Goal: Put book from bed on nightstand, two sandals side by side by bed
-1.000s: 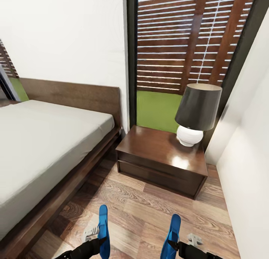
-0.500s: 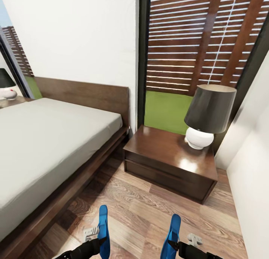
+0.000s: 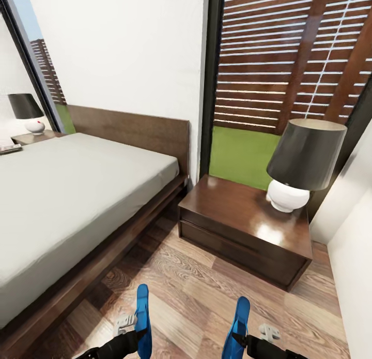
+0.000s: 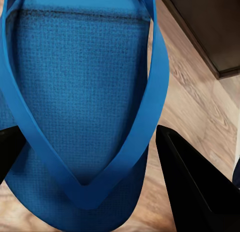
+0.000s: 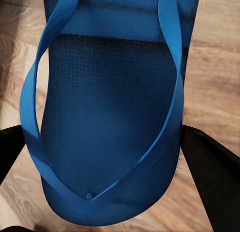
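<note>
Each gripper holds one bright blue sandal above the wood floor, low in the head view. My left gripper (image 3: 135,332) is shut on the left sandal (image 3: 143,317), and my right gripper (image 3: 243,339) is shut on the right sandal (image 3: 238,322). Up close, the left sandal (image 4: 85,91) sits between black fingers (image 4: 195,187), and the right sandal (image 5: 110,122) between black fingers (image 5: 212,162). The bed (image 3: 62,193) lies to the left, its mattress bare. A nightstand (image 3: 245,229) stands ahead on the right. A small flat thing (image 3: 10,148) lies by the far nightstand (image 3: 31,137); I cannot tell if it is the book.
A dark-shaded lamp with a white base (image 3: 302,165) stands on the near nightstand's right rear corner. A similar lamp (image 3: 27,113) stands on the far one. A white wall (image 3: 356,245) closes in at the right. Tall windows show a wooden fence behind.
The whole view has swung to the left, bringing the far nightstand and its lamp into sight. Both grippers and their sandals keep the same place in the picture.
</note>
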